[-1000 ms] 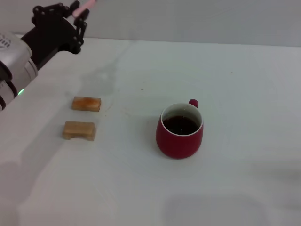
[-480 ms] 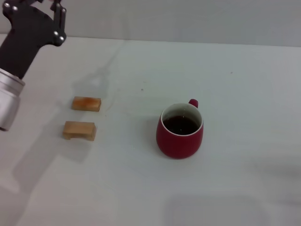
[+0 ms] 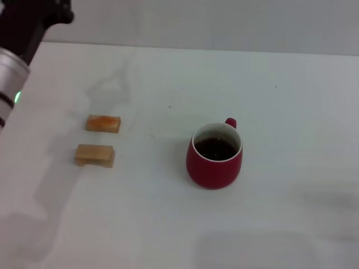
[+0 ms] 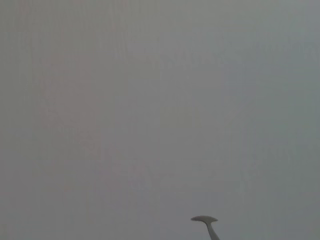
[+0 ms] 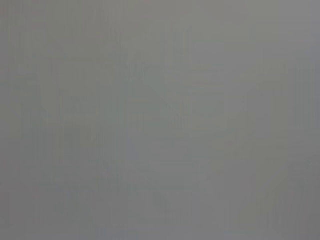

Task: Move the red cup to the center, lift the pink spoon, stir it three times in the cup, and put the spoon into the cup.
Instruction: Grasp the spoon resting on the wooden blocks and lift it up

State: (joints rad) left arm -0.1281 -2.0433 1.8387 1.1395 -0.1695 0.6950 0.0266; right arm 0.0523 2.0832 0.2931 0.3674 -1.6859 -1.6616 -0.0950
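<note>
The red cup (image 3: 214, 162) stands upright on the white table (image 3: 291, 101), a little right of the middle, with dark liquid inside and its small handle pointing away from me. My left arm (image 3: 25, 28) is raised at the far left corner, and its fingers are cut off by the head view's top edge. In the left wrist view only the grey metal bowl of the pink spoon (image 4: 204, 219) shows, in the air against a plain grey background, so the left gripper holds it. The pink handle is hidden. My right arm is out of view.
Two tan wooden blocks lie on the table's left side, one (image 3: 103, 123) behind the other (image 3: 95, 155), well left of the cup. The right wrist view shows only plain grey.
My left arm has risen and pulled back to the left. The gripper and the spoon's pink handle have left the head view through its top edge. The cup and blocks have not moved.
</note>
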